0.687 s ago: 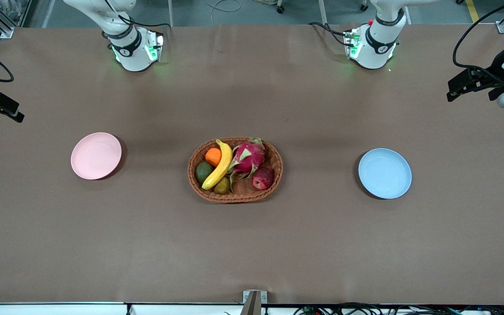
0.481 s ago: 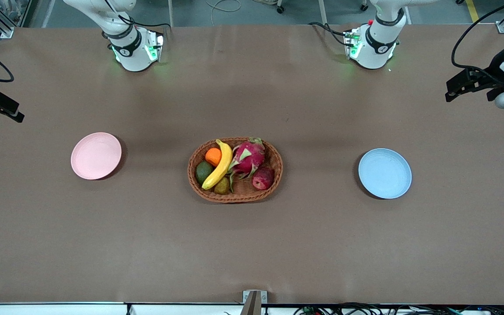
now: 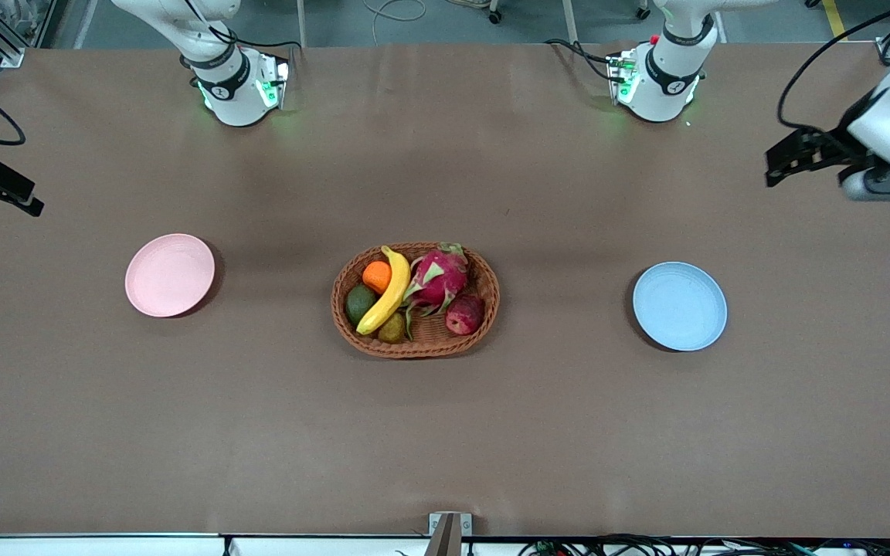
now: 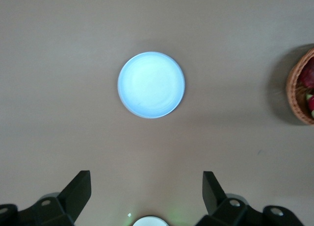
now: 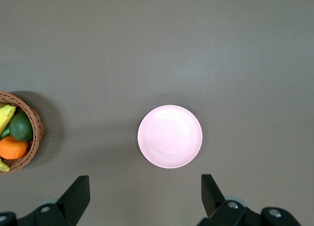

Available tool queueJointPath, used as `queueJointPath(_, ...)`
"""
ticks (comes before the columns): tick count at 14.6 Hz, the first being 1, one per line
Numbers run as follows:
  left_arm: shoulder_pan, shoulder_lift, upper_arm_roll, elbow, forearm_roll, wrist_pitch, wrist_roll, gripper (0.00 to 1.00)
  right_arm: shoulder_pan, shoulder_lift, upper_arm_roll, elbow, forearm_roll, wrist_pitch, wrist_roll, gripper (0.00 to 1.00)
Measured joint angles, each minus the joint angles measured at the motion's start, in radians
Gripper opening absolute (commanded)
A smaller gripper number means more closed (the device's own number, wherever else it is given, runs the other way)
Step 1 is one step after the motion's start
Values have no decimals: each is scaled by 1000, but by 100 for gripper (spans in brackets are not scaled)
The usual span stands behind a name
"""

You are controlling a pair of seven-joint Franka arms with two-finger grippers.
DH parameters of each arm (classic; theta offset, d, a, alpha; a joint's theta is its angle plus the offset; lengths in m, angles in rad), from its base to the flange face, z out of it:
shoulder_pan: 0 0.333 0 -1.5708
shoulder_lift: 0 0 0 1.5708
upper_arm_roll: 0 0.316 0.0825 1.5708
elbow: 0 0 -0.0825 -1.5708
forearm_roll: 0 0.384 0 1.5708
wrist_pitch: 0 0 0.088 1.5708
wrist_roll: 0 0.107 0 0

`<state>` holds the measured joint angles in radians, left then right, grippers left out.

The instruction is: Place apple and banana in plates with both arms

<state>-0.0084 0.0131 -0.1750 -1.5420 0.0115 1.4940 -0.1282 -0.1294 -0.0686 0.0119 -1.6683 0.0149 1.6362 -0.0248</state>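
Observation:
The dark red apple [image 3: 464,314] and the yellow banana [image 3: 389,292] lie in the wicker basket [image 3: 414,349] at mid-table. The pale pink plate [image 3: 170,275] sits toward the right arm's end, the light blue plate [image 3: 680,306] toward the left arm's end; both are bare. My left gripper [image 3: 776,164] hangs open and empty over bare table at its end; its wrist view [image 4: 146,191] shows the blue plate [image 4: 151,84]. My right gripper [image 3: 24,202] hangs open and empty over its table end; its wrist view [image 5: 145,194] shows the pink plate [image 5: 170,136].
The basket also holds a magenta dragon fruit [image 3: 439,278], an orange [image 3: 376,276], a dark green avocado [image 3: 359,303] and a small olive fruit [image 3: 392,330]. Both arm bases [image 3: 232,85] stand at the table edge farthest from the front camera.
My left gripper has swung a little toward the middle of the table and its wrist has turned. The right arm, fruits and plates have not moved.

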Motion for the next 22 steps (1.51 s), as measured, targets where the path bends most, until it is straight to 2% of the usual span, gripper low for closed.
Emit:
queueJointPath(5, -29, 185, -168, -4, -1, 196, -289, 100, 20, 2, 16, -43, 2, 2, 0, 100)
queueJointPath(8, -113, 325, -186, -3, -1, 314, -427, 100, 130, 38, 23, -89, 3, 32, 48, 100)
queueJointPath(11, -214, 454, -186, 9, 0, 477, -622, 100, 292, 137, 29, -105, 3, 140, 274, 100)
queueJointPath(14, -282, 557, -184, 43, 0, 575, -754, 100, 460, 272, 33, -102, 3, 299, 603, 100)
queueJointPath(15, -295, 588, -184, 51, 0, 609, -785, 100, 513, 322, 34, -94, 3, 342, 720, 96)
queueJointPath(17, -305, 641, -183, 56, 0, 699, -848, 100, 593, 418, 33, -58, 2, 399, 911, 80)
queueJointPath(19, -309, 686, -183, 60, 0, 786, -898, 100, 625, 498, 33, -9, 4, 425, 1029, 68)
queueJointPath(20, -318, 707, -181, 65, 0, 823, -923, 100, 626, 533, 32, 17, 12, 434, 1072, 59)
queueJointPath(22, -352, 741, -165, 78, 0, 866, -977, 100, 624, 591, 26, 68, 69, 448, 1100, 59)
